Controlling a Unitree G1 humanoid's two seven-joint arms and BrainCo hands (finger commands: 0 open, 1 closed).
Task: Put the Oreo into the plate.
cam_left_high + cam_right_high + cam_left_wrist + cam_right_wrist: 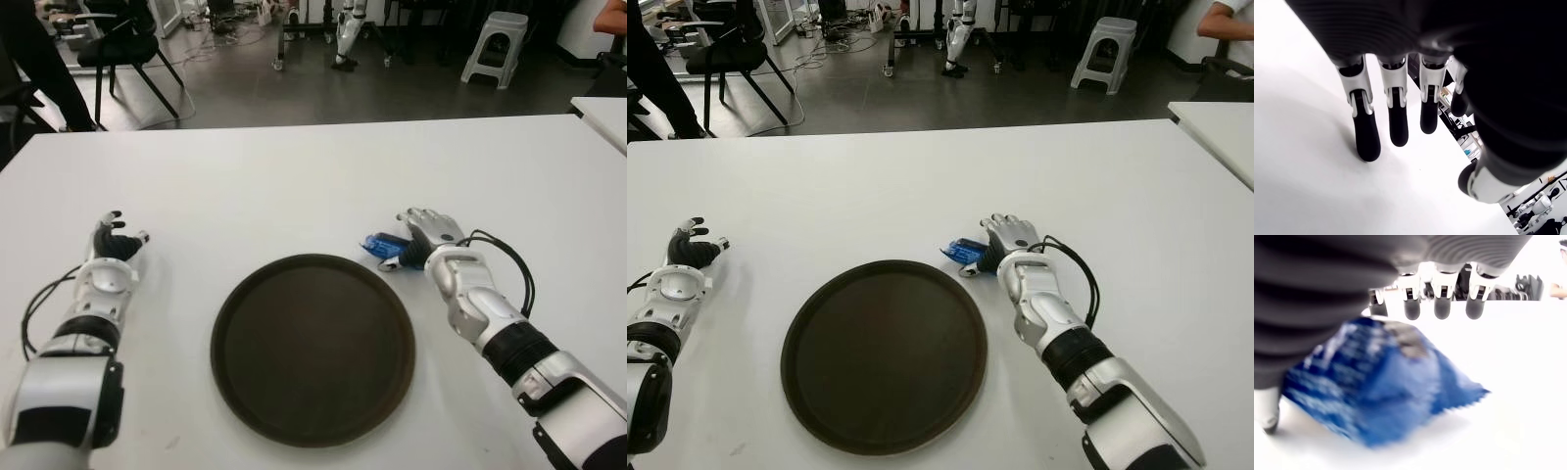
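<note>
The Oreo is a small blue packet (pixel 378 245) lying on the white table (pixel 294 186), just past the far right rim of the round dark brown plate (pixel 313 348). My right hand (pixel 415 241) is directly at the packet's right side, fingers arched over it and thumb low near the plate's rim. In the right wrist view the packet (pixel 1381 387) lies under the palm, between the thumb and four fingertips (pixel 1442 308) that stand apart from it. My left hand (pixel 113 245) shows idle left of the plate, fingers (pixel 1396 122) relaxed and holding nothing.
Nothing lies on the plate. Beyond the table's far edge are a black chair (pixel 122 49), a grey stool (pixel 495 44) and equipment on the floor. A second white table (pixel 602 113) stands at the right.
</note>
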